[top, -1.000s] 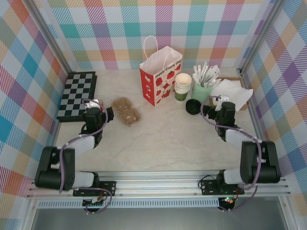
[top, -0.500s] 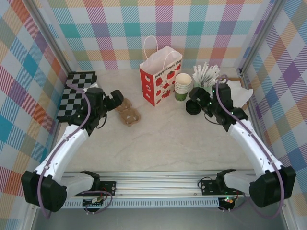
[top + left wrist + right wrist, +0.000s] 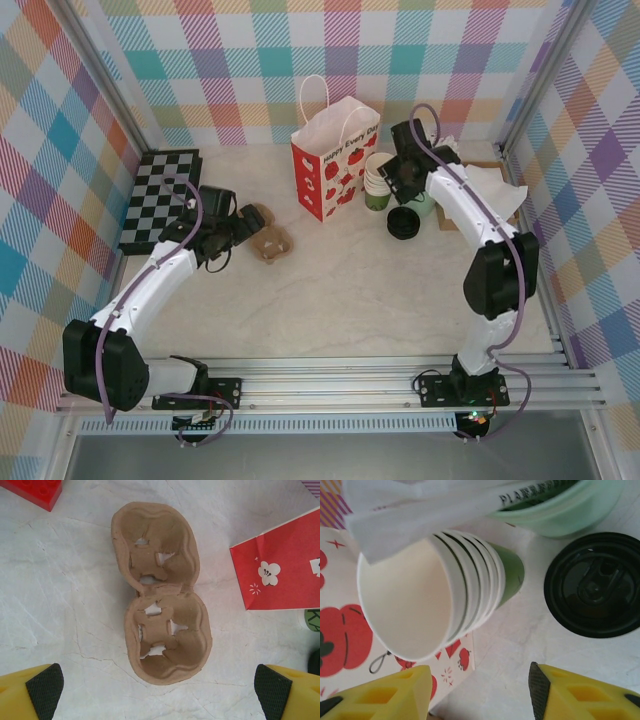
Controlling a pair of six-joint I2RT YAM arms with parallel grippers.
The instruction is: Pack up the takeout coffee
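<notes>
Early going! The left gripper [image 3: 159, 687] hovers over the cardboard carrier [image 3: 182, 560], jaws spread wide. The right gripper [image 3: 480, 695], jaws apart on nothing, hangs by the cup stack [image 3: 405, 605]. The takeout coffee [image 3: 403, 222] sits on the table right of the bag [image 3: 335, 160], not yet packed.

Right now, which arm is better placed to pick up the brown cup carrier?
Left. The left gripper hangs open over the cup carrier, a finger on each side. The right gripper is away by the stacked cups and black lid.
</notes>
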